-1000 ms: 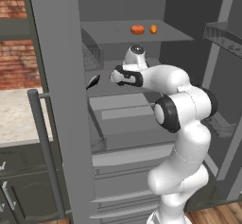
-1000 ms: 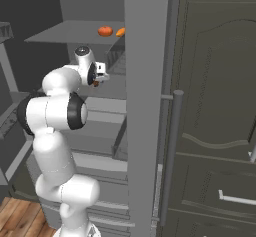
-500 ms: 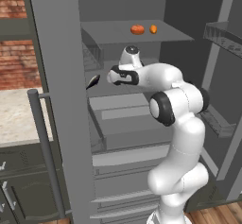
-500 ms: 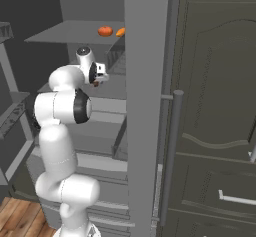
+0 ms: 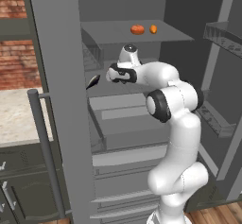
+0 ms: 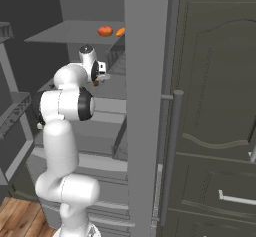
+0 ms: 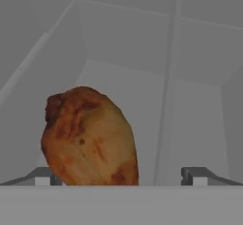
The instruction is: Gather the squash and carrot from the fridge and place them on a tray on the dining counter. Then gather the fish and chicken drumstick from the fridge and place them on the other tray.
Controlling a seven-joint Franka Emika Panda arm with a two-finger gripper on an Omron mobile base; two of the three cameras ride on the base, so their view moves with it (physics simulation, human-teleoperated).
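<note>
Golden-brown roasted chicken drumstick [image 7: 89, 138] looms just left of centre in the hand view, lying on the grey fridge shelf [image 7: 190, 124] between the spread dark finger tips [image 7: 44, 175]; the gripper [image 7: 121, 176] is wide open, holding nothing. From the left base view, a dark fish [image 5: 93, 81] sits at the shelf's left; above, a round orange squash [image 5: 137, 29] and small orange carrot [image 5: 153, 29] rest on the upper shelf [image 5: 104, 31].

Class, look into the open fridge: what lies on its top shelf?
Two orange items lie on the top shelf: a rounder one and a smaller one beside it. What exactly they are is unclear.
</note>
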